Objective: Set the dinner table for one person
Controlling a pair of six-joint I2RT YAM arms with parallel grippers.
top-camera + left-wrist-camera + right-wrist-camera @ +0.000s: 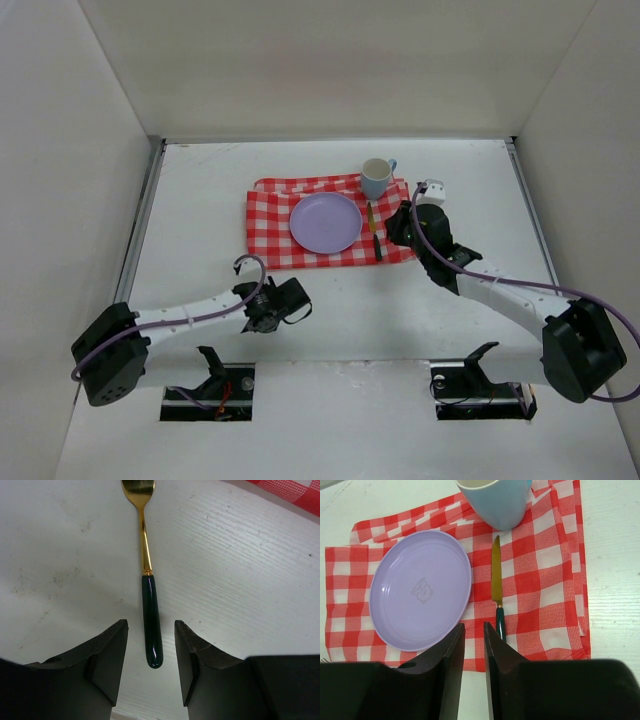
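The white dinner table (200, 200) carries a red-and-white checked cloth (270, 235). On the cloth lie a lilac plate (326, 222), a blue mug (376, 178) behind it, and a gold knife with a dark green handle (373, 230) to the plate's right. My right gripper (473, 625) hovers at the cloth's near right edge, jaws a narrow gap apart and empty, with the knife (496, 580) just right of it. My left gripper (150, 625) is open, straddling the end of a gold utensil's dark green handle (151, 630) on the bare table; its head is cut off.
Tall white panels wall the table on three sides. Thin metal rails run along the left (140, 230) and right (528, 220) edges. Two cut-outs with the arm mounts (208, 390) (480, 395) sit at the near edge. The cloth's corner (295, 492) shows in the left wrist view.
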